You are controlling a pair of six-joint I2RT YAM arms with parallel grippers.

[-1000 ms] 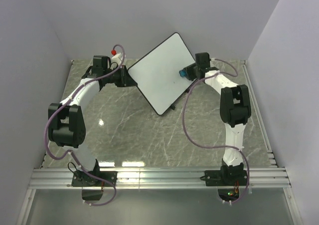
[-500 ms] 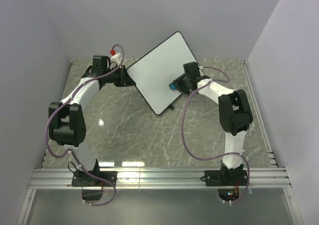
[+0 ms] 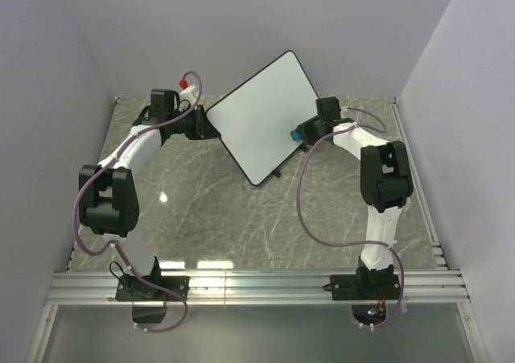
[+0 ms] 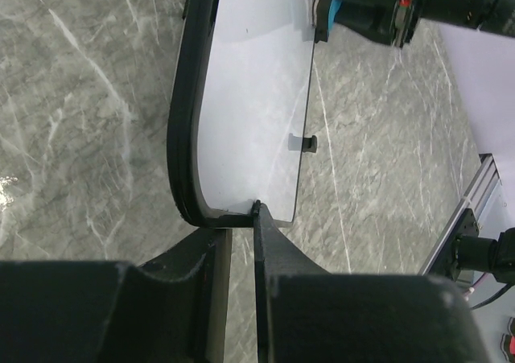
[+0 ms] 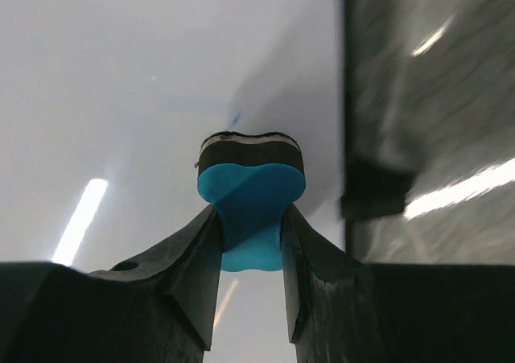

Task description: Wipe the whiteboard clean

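Note:
The whiteboard (image 3: 257,113) is tilted up off the table, its white face toward the camera. My left gripper (image 3: 203,126) is shut on its left corner; in the left wrist view the fingers clamp the black frame (image 4: 193,178). My right gripper (image 3: 301,133) is shut on the small blue eraser (image 3: 297,134) and presses it against the board's right part. In the right wrist view the eraser (image 5: 251,194) has its dark felt against the white surface (image 5: 121,81), with a faint blue streak just above it. The right gripper also shows at the top of the left wrist view (image 4: 362,9).
The grey marble table (image 3: 225,210) lies below the board. A black foot of the board (image 3: 279,171) sticks out at its lower edge. A red knob (image 3: 184,82) sits behind the left arm. Walls close in at the back and both sides.
My right gripper with the eraser slid down-left across the board, then back right toward its right edge. The left gripper and the board have held still.

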